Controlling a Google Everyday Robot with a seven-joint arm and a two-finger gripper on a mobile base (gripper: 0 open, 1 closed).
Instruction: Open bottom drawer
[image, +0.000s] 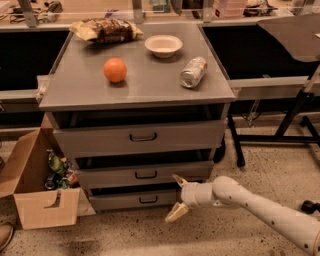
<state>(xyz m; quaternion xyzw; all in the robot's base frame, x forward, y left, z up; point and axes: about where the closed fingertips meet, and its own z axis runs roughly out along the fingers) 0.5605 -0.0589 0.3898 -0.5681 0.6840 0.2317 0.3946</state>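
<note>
- On the floor at 9 o'clock from the cabinet, a cardboard box (35, 200) is standing open, with cans and bottles lying inside.
- On the grey tabletop (75, 92), a snack bag (106, 30) is lying at 11 o'clock, and an orange (115, 70) is sitting at 6 o'clock from it.
- A pale bowl (163, 45) is sitting upright at 1 o'clock on that top, and a dented can (193, 72) is lying on its side at 4 o'clock from the bowl.
- Below, the top drawer (100, 140) and the middle drawer (110, 176) are sitting stacked, each with a dark gap showing above it.
- The bottom drawer (120, 200) is sitting lowest, its dark handle (148, 199) at the panel's middle.
- The tool (176, 196) is hovering at 3 o'clock from that handle, just before the panel's right end, its two fingers spreading wide and gripping nothing.
- The white arm (260, 212) is reaching in from 4 o'clock.
</note>
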